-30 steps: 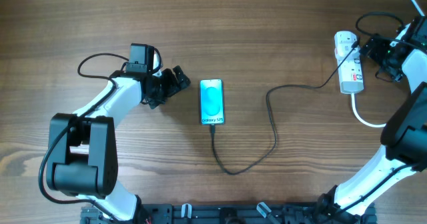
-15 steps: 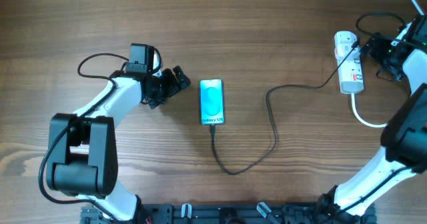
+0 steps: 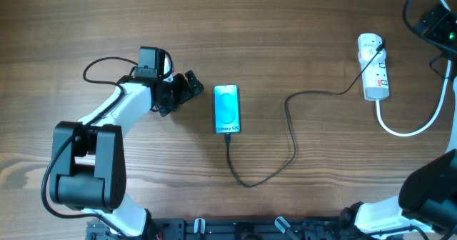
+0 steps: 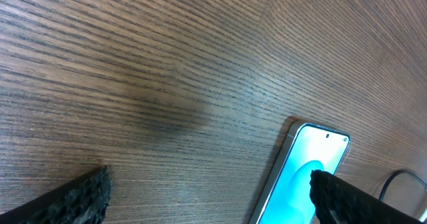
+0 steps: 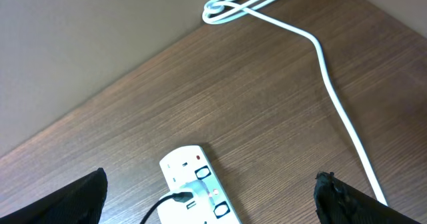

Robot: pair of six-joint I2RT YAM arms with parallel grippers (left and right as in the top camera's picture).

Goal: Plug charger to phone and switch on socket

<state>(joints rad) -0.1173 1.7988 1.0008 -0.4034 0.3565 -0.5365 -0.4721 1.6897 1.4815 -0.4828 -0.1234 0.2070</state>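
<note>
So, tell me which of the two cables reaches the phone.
The thin black cable, whose end meets the phone's lower edge. The thick white cord only leaves the power strip toward the right.

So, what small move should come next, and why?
Probably bring the right gripper down toward the power strip. The charger appears plugged into the phone's lower end, its black plug sits in the socket, and the right gripper hangs high and to the right of it, jaws open. Whether the socket is switched on, I cannot tell.
</note>
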